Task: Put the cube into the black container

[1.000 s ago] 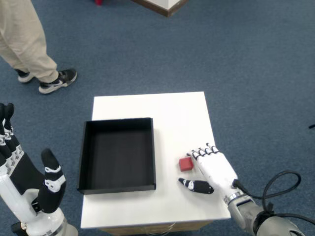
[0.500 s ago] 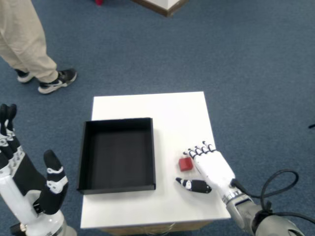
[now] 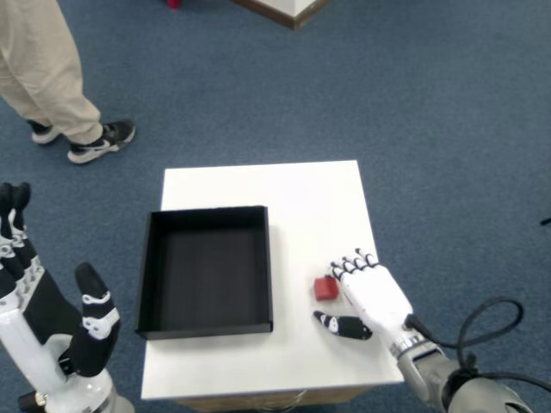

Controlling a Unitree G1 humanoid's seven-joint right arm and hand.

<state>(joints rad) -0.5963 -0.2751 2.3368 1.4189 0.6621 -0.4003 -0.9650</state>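
A small red cube (image 3: 325,287) rests on the white table (image 3: 293,194), just right of the black container (image 3: 207,269). The container is a shallow, square, open tray with nothing in it. My right hand (image 3: 368,296) lies on the table immediately right of the cube. Its curled fingertips (image 3: 351,264) reach the cube's right side, and its dark thumb (image 3: 343,326) points left below the cube. The thumb stays apart from the cube, so nothing is held.
My left hand (image 3: 52,318) hangs raised off the table's left edge, fingers spread. A person's legs and shoes (image 3: 102,142) stand on the blue carpet at far left. A cable (image 3: 486,331) loops by my right wrist.
My right hand shifted slightly left and back again beside the cube. The cube and container have not moved.
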